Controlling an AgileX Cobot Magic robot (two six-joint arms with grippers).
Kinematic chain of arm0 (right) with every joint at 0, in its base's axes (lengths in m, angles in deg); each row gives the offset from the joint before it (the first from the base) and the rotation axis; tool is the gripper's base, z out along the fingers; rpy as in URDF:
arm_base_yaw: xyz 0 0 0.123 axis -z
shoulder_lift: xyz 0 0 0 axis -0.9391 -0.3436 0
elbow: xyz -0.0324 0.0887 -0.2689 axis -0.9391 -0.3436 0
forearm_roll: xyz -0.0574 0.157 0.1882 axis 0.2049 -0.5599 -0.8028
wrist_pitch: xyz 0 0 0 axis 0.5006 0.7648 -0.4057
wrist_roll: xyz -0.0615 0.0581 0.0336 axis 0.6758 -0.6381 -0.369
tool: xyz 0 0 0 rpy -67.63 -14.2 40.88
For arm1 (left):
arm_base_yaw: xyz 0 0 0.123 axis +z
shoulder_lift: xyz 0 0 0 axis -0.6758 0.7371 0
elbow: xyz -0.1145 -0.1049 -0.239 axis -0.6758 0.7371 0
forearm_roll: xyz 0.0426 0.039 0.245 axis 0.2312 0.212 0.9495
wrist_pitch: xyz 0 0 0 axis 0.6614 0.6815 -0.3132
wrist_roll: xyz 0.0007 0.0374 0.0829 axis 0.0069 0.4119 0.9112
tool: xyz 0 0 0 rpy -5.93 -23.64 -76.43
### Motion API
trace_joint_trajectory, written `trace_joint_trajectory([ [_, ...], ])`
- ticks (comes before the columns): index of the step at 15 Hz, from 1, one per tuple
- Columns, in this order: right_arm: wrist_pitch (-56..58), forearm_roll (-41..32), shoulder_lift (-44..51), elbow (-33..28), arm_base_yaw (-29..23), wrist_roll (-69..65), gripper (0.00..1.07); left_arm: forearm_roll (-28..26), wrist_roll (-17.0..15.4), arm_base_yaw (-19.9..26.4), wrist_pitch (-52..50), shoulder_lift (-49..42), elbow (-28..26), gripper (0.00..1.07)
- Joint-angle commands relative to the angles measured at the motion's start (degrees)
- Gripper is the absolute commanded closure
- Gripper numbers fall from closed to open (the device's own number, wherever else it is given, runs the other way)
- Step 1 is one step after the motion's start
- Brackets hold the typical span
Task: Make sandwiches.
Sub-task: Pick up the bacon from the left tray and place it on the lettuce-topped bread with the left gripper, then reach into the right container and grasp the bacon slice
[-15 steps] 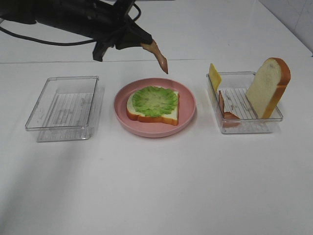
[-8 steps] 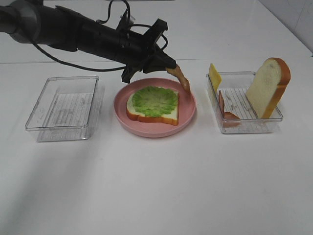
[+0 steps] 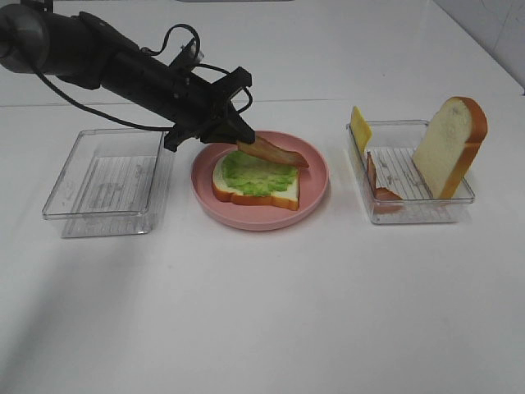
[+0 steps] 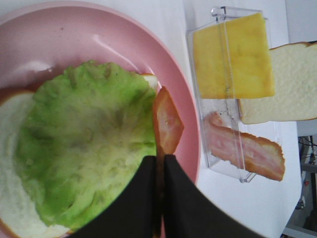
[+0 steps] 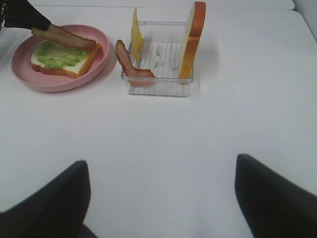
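Laying the bacon strip [image 3: 275, 153] flat is judged to be the step in hand. One end of it is pinched in the clenched left end effector [image 3: 242, 141], and the strip slants down across the lettuce leaf [image 3: 258, 172]. Its free end appears to be at or just above the edge of the bread slice [image 3: 250, 199] underneath. For a good result, the held end should be lowered until the strip lies along the leaf. It should be kept inside the crust line rather than hanging over the pink plate [image 3: 262, 223], and let go only once it is supported. A release from this tilt could let it slide off toward the rim.

The right end effector [image 5: 161, 198] is spread wide with nothing between its fingers, and is held well above the bare table [image 3: 262, 312], well apart from the work.

The half-built sandwich is carried on the plate, in the middle. In the right-hand tray [image 3: 410, 215], a yellow cheese slice [image 3: 360, 127] is propped at one end, a second bacon strip [image 3: 379, 185] is leaned beside it, and an upright bread slice [image 3: 449, 146] is stood at the other end. Nothing is seen in the left-hand tray [image 3: 107, 176].
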Motion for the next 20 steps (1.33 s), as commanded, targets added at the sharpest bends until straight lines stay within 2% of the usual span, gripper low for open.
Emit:
trace_joint_trajectory([
  [1,-0.52,0.0,0.74,0.06,0.34,0.23,0.31,2.18,-0.69,0.06,0.63,-0.23,-0.34,0.68],
  [2,-0.52,0.0,0.74,0.06,0.34,0.23,0.31,2.58,-0.69,0.06,0.69,-0.46,-0.4,0.46],
  [3,-0.52,0.0,0.74,0.06,0.34,0.23,0.31,2.64,-0.69,0.17,0.74,-0.63,-0.4,0.38],
  [4,-0.52,0.0,0.74,0.06,0.34,0.23,0.31,2.98,-0.69,0.23,0.74,-1.15,-0.46,0.24],
  [5,-0.52,0.06,0.74,0.06,0.34,0.23,0.31,3.95,-0.63,0.23,0.69,-2.18,-0.46,0.2],
  [7,-0.52,0.0,0.74,0.06,0.34,0.23,0.31,10.94,-0.63,0.23,1.78,-5.84,-0.69,0.21],
  [8,-0.52,0.0,0.74,0.06,0.34,0.23,0.31,12.78,-0.97,0.23,2.41,-6.93,-0.69,0.21],
  [9,-0.52,0.0,0.74,0.06,0.34,0.23,0.31,16.33,-2.18,0.23,3.5,-8.94,-0.69,0.21],
  [15,-0.52,0.0,0.74,0.06,0.34,0.23,0.31,43.66,-21.49,0.23,18.79,-26.01,-0.69,0.21],
  [16,-0.52,0.0,0.74,0.06,0.34,0.23,0.31,49.33,-24.98,0.11,24.58,-33.06,-0.52,0.21],
  [18,-0.52,0.0,0.74,0.06,0.34,0.23,0.31,52.94,-26.64,0.11,26.87,-38.56,1.09,0.21],
  [20,-0.52,0.0,0.74,0.06,0.34,0.23,0.31,58.16,-27.67,0.11,29.85,-46.58,5.56,0.21],
])
